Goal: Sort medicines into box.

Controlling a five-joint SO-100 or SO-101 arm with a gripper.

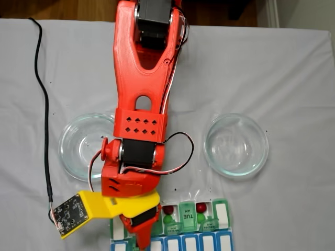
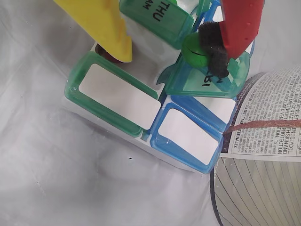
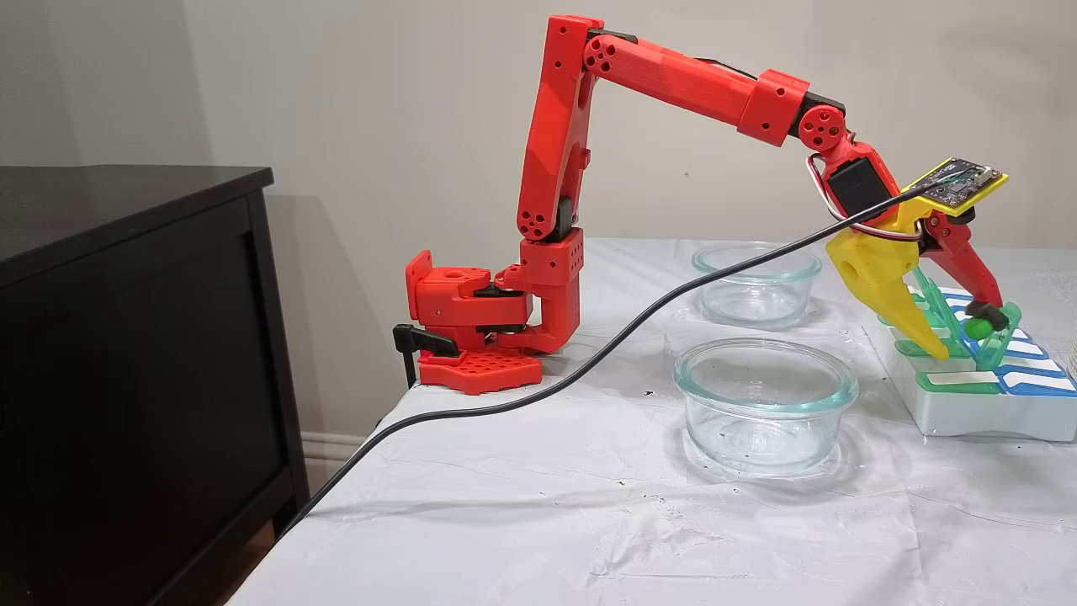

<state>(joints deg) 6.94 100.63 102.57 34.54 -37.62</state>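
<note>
The box (image 2: 113,94) sits under my gripper (image 2: 174,66), with green and blue lidded compartments and a closed green lid marked THU AM (image 2: 157,14). The jaws stand wide apart over an open compartment. A green medicine ball (image 2: 192,49) touches the black pad of the red finger (image 2: 214,47) above a raised lid. A red ball (image 2: 106,54) peeks out beneath the yellow finger (image 2: 106,23). From the side, my gripper (image 3: 966,337) dips into the box (image 3: 968,412) with the green ball (image 3: 978,326) at the red fingertip. From above, two red balls (image 1: 168,209) (image 1: 201,207) and two green ones (image 1: 168,220) lie in open compartments.
Two round clear glass dishes (image 1: 68,151) (image 1: 235,144) stand on the white cloth behind the box. A black cable (image 3: 589,370) crosses the table from the wrist. A printed cylindrical container (image 2: 268,117) stands right beside the box. A dark cabinet (image 3: 126,337) flanks the table.
</note>
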